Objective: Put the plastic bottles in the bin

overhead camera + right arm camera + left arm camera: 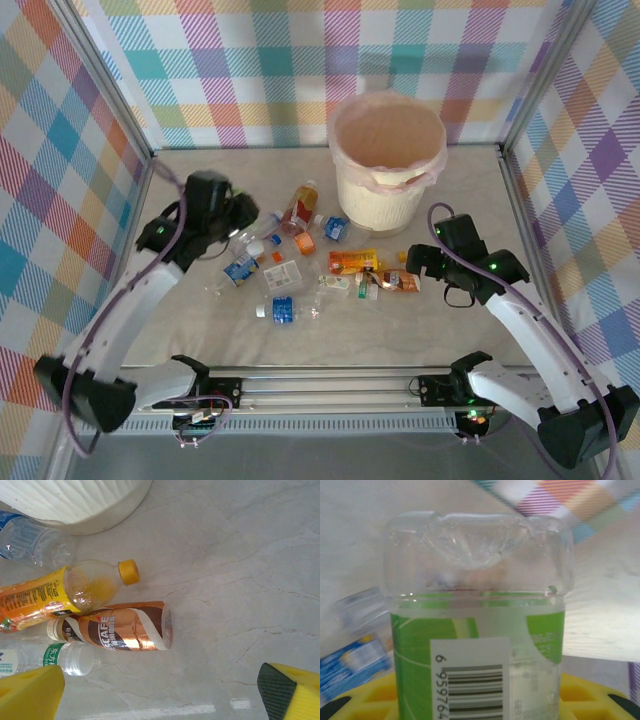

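Overhead camera first: the bin [385, 205] stands at the far side of the worktop [450, 320], roughly 1 o'clock from the pile of bottles [300, 265] strewn across the middle. I can't spot a bottle inside it from this angle, so I'd guess the job has barely got going. The left gripper [248, 222] is up above the pile's 10 o'clock edge. The right gripper [412, 265] is at its 3 o'clock edge.

Left wrist camera: those jaws are pinching a green-label bottle [477, 630]. It's clear plastic, with the barcode facing the lens and the dented end pointing away. A blue-labelled one lies blurry at 8 o'clock behind it. The held bottle is off the worktop already.

Right wrist camera: these jaws are spread wide, with nothing between the yellow pads [30, 692] except bare surface. A brown coffee bottle [120, 627] lies at 10 o'clock from the gap. An orange juice bottle [60, 597] lies right against its far side, and the bin's ribbed wall is up at 11 o'clock.

So to me this looks like the carry step, under way on the left side. Next I reckon that arm has to swing towards the bin, get clear over the rim and only then let go. The rim stands well above the pile, so height matters. The right arm would need to slide over to straddle the coffee bottle before closing.
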### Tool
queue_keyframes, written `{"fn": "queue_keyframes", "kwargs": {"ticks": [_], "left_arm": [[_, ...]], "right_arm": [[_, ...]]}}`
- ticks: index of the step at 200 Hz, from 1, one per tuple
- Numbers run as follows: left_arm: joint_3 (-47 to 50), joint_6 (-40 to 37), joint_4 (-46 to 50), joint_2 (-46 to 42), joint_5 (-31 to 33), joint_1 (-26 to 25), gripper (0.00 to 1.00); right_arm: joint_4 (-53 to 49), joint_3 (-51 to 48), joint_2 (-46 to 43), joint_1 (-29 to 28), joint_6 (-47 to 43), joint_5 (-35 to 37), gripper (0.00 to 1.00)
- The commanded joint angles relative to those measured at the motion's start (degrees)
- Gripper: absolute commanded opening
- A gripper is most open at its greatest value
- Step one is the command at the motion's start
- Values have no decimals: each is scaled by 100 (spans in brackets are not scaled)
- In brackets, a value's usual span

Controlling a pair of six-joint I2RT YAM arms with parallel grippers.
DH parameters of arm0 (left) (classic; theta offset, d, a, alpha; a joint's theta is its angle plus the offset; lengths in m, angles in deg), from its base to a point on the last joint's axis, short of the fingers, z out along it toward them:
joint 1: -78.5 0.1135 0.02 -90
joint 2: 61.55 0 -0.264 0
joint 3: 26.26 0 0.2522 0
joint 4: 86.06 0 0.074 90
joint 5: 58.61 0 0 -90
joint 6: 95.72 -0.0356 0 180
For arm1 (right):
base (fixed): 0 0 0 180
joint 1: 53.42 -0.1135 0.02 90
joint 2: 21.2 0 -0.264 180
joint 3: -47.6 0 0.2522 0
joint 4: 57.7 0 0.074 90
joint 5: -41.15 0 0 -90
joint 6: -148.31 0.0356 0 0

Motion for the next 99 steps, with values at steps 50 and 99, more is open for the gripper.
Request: {"fn": "queue_keyframes", "kwargs": {"ticks": [50,99], "left_arm": [[-4495,-1325,-328,3496,-856,-784,3],[-7535,-1495,-101,5485,-1226,-934,5]], "right_arm": [[304,-282,-33,-25,316,-119,100],[452,-544,-184,-25,444,-178,100]]}}
